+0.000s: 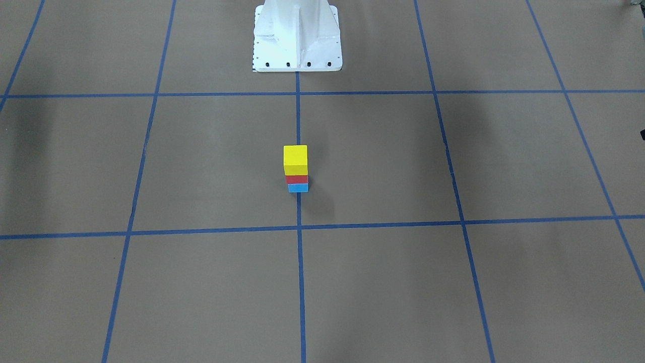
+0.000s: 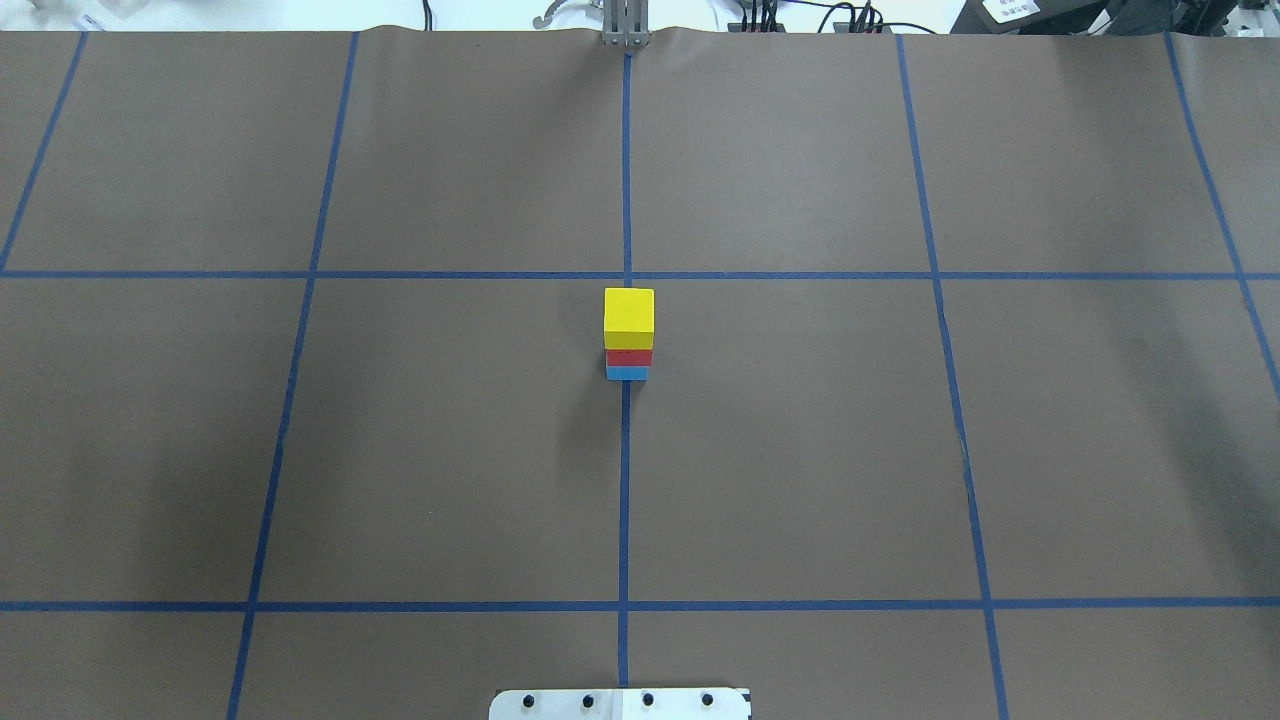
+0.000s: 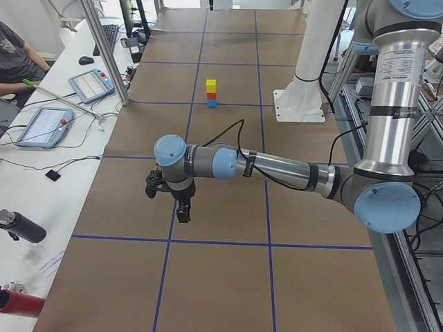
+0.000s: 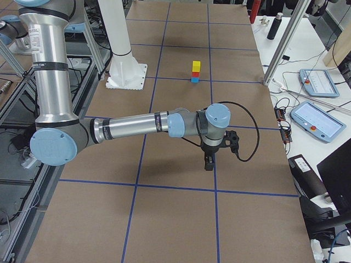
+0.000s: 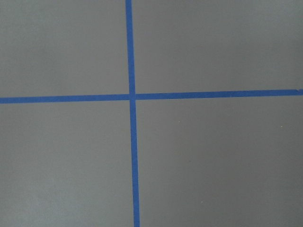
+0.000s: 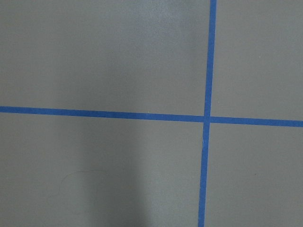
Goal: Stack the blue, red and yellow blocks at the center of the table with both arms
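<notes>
Front view: three matte cubes stand stacked on the centre tape line of the brown table (image 1: pixel 201 161), blue block (image 1: pixel 298 188) under red block (image 1: pixel 297 179) under yellow block (image 1: pixel 295 157). Left side view: the left tool (image 3: pixel 182 213) hangs well apart from the stack; I cannot tell how far open it is. Right side view: the right tool (image 4: pixel 209 164) is likewise well apart, its opening unclear.

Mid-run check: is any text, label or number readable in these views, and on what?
None can be read.
Tablet screen: too small to read.
White label beyond the table's far edge: blurred.
Yellow block: plain, no text.
</notes>
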{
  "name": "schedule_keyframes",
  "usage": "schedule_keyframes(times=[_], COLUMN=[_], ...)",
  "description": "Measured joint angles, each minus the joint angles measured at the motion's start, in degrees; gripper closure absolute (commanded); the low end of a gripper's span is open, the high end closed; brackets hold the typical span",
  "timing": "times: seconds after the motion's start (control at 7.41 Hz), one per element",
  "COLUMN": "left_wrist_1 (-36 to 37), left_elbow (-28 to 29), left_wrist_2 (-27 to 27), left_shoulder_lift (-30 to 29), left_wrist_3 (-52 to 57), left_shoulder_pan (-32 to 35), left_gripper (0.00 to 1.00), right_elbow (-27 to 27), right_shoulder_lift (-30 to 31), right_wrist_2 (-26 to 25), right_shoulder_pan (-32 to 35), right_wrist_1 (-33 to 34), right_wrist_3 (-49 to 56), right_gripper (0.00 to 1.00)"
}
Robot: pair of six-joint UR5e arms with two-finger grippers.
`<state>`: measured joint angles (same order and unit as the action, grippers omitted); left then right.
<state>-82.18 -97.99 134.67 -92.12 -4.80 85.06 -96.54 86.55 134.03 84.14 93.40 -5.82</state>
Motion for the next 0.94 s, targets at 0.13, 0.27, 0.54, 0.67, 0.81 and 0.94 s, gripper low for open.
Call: schedule_keyframes(times=[0.13, 0.27, 0.54, 0.67, 0.81, 0.94], left_wrist_1=[0.06, 0.04, -0.09, -0.06, 0.00, -0.06], left_elbow=[0.13, 0.15, 0.17, 0.22, 0.26, 0.36], left_wrist_2=[0.04, 0.06, 0.07, 0.05, 0.01, 0.01], left_shoulder_lift=[0.28, 0.39, 0.47, 0.48, 0.47, 0.48], left_wrist_3=[-0.13, -0.16, -0.11, -0.12, -0.36, -0.67], left_shoulder_pan=[0.24, 0.37, 0.61, 0.86, 1.01, 1.10], left_gripper=[0.00, 0.00, 0.00, 0.00, 0.00, 0.00], right_elbow=[0.08, 0.10, 0.12, 0.12, 0.12, 0.12], right_shoulder_lift=[-0.03, -0.06, -0.07, -0.07, -0.07, -0.07], right_wrist_2=[0.00, 0.00, 0.00, 0.00, 0.00, 0.00], right_shoulder_pan=[0.03, 0.05, 0.05, 0.03, 0.04, 0.05], right_wrist_1=[-0.02, 0.00, 0.02, 0.02, 0.03, 0.03], right_wrist_3=[0.07, 0.09, 0.10, 0.11, 0.10, 0.11], right_gripper=[0.00, 0.00, 0.00, 0.00, 0.00, 0.00])
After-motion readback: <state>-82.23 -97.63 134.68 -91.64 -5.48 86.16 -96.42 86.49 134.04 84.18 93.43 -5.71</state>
